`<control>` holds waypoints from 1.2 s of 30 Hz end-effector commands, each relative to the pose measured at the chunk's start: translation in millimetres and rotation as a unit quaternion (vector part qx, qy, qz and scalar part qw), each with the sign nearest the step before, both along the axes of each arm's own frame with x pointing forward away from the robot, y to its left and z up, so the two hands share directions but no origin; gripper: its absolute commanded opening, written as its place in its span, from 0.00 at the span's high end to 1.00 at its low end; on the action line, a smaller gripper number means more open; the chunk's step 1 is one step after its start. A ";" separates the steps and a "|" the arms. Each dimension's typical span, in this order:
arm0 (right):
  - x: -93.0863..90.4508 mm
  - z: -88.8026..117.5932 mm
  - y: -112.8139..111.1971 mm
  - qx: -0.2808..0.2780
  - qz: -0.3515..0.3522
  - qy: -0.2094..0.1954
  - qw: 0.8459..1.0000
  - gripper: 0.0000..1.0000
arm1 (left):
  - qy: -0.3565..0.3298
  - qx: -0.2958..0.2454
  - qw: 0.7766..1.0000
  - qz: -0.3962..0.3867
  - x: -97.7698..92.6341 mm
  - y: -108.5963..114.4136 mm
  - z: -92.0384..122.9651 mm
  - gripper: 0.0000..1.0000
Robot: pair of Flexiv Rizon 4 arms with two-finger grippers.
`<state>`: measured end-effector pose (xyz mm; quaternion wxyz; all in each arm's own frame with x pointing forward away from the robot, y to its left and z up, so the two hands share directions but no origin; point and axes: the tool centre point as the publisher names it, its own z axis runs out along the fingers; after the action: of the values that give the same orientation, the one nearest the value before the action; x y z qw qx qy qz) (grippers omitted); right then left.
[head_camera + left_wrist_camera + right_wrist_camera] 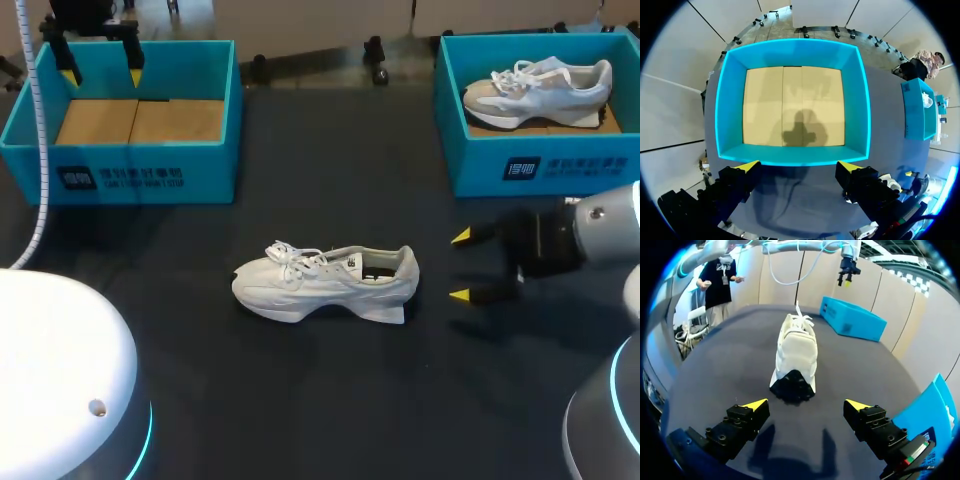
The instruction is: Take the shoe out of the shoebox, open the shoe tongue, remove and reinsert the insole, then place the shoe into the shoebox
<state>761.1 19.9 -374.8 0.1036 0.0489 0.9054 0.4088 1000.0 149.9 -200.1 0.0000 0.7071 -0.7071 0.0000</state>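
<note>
Head view: occupied shoebox (480, 165) near right pincer (460, 266).

A white lace-up shoe (325, 282) is shown standing on its sole near the middle of the dark counter (300, 390), outside any box. Its toe points left and its heel right. The laces lie loose, and the opening looks dark inside. An open teal shoebox (150, 175) with a bare cardboard floor sits at the far left. A second shoebox (540, 165), far right, holds another pale shoe (540, 88).
</note>
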 end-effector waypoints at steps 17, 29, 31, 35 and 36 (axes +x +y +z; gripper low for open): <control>11.8 -16.7 47.7 0.010 -0.021 0.032 0.999 0.00 | 0.000 0.000 1.000 0.000 0.0 0.0 0.0 0.00; 1.3 -22.4 60.7 0.016 -0.036 0.033 0.999 0.00 | 0.000 0.000 1.000 0.000 0.0 0.0 0.0 0.00; 1.0 -23.4 61.9 0.018 -0.036 0.033 0.999 0.00 | 0.000 0.000 1.000 0.000 0.0 0.0 0.0 0.00; 2.4 -24.3 66.1 0.020 -0.038 0.032 0.999 0.00 | 0.000 0.000 1.000 0.000 0.0 0.0 0.0 0.00; 3.4 -24.9 68.0 0.021 -0.037 0.032 0.999 0.00 | 0.000 0.000 1.000 0.000 0.0 0.0 0.0 0.00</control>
<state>762.3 81.3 -396.8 0.0867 0.0965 0.8965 0.4236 1000.0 149.9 -200.0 0.0000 0.7071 -0.7072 0.0000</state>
